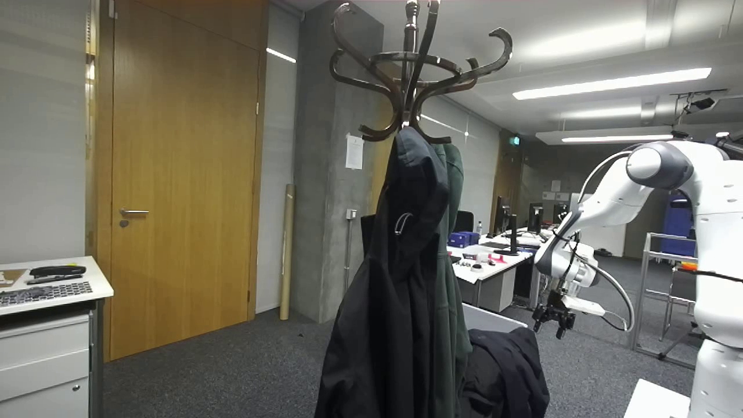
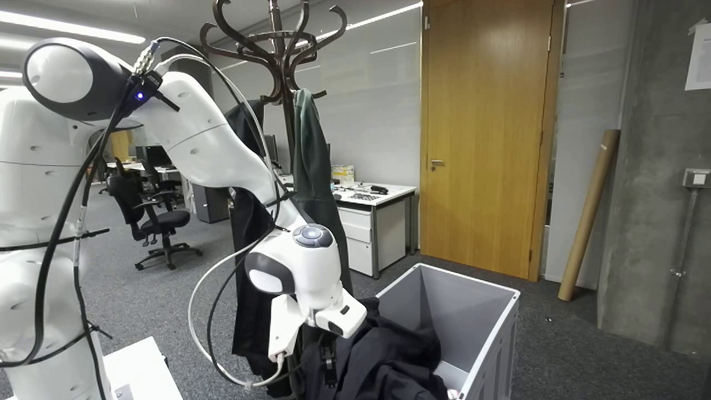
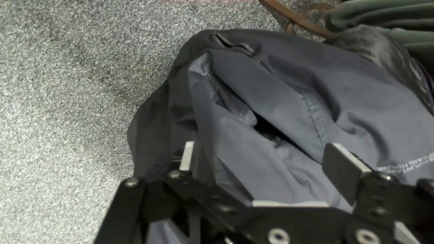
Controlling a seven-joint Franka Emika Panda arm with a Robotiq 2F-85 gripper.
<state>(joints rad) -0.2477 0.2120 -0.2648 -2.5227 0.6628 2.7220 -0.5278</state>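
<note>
Plainly legible: upside-down "MOUNTAIN WAREHOUSE" lettering (image 3: 408, 165) on dark jacket (image 3: 288, 101); fingers (image 3: 339, 173) spread wide above it.

In an exterior view, my white arm (image 2: 211, 153) bends down in front of a dark coat stand (image 2: 286, 69), where a green garment (image 2: 314, 161) hangs. My claw (image 2: 330, 375) points downward before a dark jacket (image 2: 394, 355); from here I can't tell whether they touch. The jacket lies heaped across one side of a grey crate (image 2: 464, 300). Farther back I see a black office chair (image 2: 164, 221), a white worktop (image 2: 399, 193), a wooden door (image 2: 483, 139) and a leaning cardboard tube (image 2: 589, 216).
</note>
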